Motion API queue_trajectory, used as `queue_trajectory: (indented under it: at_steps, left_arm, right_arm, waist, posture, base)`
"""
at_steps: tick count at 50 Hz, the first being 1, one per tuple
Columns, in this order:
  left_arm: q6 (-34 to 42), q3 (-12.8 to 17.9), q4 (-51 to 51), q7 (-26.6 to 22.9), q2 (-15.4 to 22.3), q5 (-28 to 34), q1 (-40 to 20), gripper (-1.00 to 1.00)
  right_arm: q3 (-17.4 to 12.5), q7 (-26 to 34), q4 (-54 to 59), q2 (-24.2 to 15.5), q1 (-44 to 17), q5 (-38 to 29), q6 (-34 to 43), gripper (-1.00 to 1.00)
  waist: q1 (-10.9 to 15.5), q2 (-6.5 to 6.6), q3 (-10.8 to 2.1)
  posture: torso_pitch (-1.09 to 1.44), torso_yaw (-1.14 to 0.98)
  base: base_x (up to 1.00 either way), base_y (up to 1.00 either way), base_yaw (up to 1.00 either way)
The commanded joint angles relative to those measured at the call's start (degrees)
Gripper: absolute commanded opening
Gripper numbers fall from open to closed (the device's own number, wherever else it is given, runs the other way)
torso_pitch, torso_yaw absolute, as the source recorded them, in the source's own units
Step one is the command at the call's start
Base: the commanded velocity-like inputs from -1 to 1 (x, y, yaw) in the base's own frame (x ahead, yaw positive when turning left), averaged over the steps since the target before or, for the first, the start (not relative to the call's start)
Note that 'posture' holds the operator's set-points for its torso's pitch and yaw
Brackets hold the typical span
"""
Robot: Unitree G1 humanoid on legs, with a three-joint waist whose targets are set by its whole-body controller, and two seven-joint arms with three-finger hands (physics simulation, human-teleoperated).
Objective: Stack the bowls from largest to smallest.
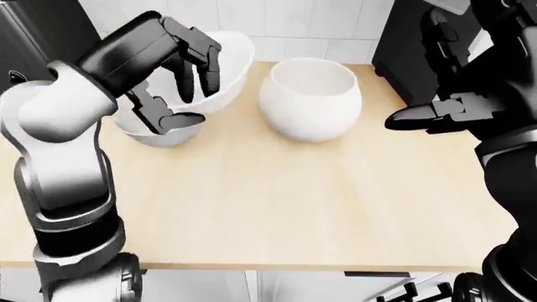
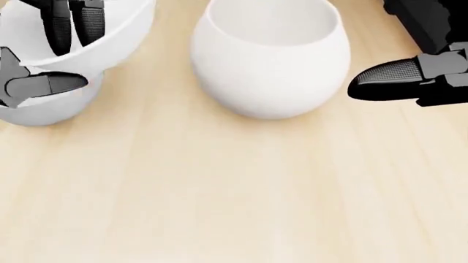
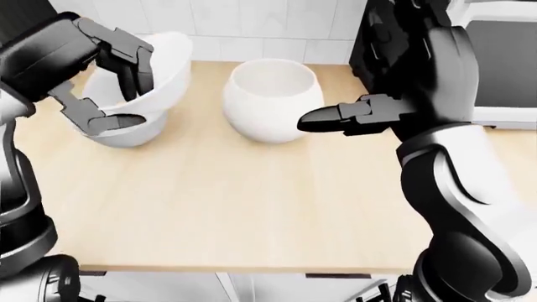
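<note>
In the left-eye view the left hand (image 1: 180, 75) holds a white bowl (image 1: 225, 69) tilted above a greyer bowl (image 1: 159, 133) at the upper left of the wooden counter (image 1: 277, 201), two fingers hooked inside its rim and a third pressed beneath, so the hand is clamped on it. In the head view the large round bowl (image 2: 269, 55) stands upright at top centre, apart from both. In the right-eye view the right hand (image 3: 352, 117) hovers just right of that bowl, fingers extended, touching nothing.
</note>
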Motion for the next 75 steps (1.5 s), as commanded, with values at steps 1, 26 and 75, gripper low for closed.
queue_trajectory:
  at_steps: [1, 26, 75]
  left_arm:
    - [0.8, 0.6, 1.8, 3.9, 1.6, 1.8, -3.6, -1.00]
    - [-5.1, -0.3, 26.1, 9.9, 6.5, 15.6, -7.8, -1.00]
    - [-9.7, 0.7, 30.2, 11.0, 8.0, 18.5, -4.2, -0.08]
  right_arm:
    - [-0.7, 0.1, -1.0, -0.3, -0.9, -0.9, -1.9, 1.00]
    - [0.3, 2.7, -0.3, 2.4, -1.8, -5.5, -0.8, 1.00]
    - [-0.7, 2.0, -0.1, 1.5, -0.7, -4.0, -1.5, 1.00]
  waist:
    - [0.0, 0.10, -1.47]
    - [-0.5, 0.54, -2.02]
    - [-0.5, 0.73, -2.29]
  posture:
    - [0.00, 0.00]
    - [0.00, 0.00]
    - [0.00, 0.00]
  base:
    - [0.00, 0.00, 0.00]
    - [0.00, 0.00, 0.00]
    - [0.00, 0.00, 0.00]
